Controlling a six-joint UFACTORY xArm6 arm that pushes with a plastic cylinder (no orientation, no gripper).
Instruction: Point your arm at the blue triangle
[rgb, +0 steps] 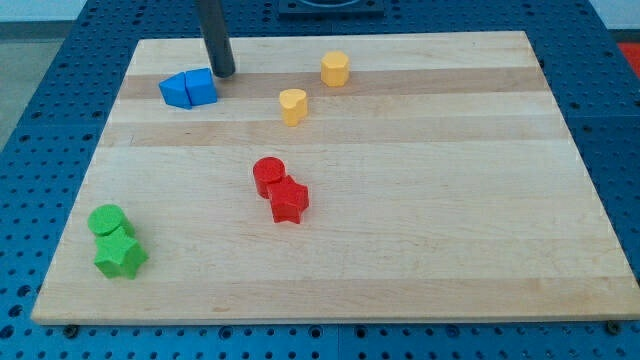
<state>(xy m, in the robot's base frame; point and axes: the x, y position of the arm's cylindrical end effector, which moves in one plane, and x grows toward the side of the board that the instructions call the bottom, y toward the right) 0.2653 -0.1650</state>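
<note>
Right, my tip (223, 73) sits just beside the blue pair (188, 88), at its upper right. Which one is the blue triangle I can't quite tell, probably the left (175, 91); I ease leftward without nudging either. There is no gripper here, only the rod.

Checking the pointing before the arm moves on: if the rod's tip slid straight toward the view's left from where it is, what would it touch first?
My tip sits just right of the blue blocks, at their top right corner. Sliding left, it would likely meet the right-hand blue block first, or just skim its top edge; depth is unclear.
</note>
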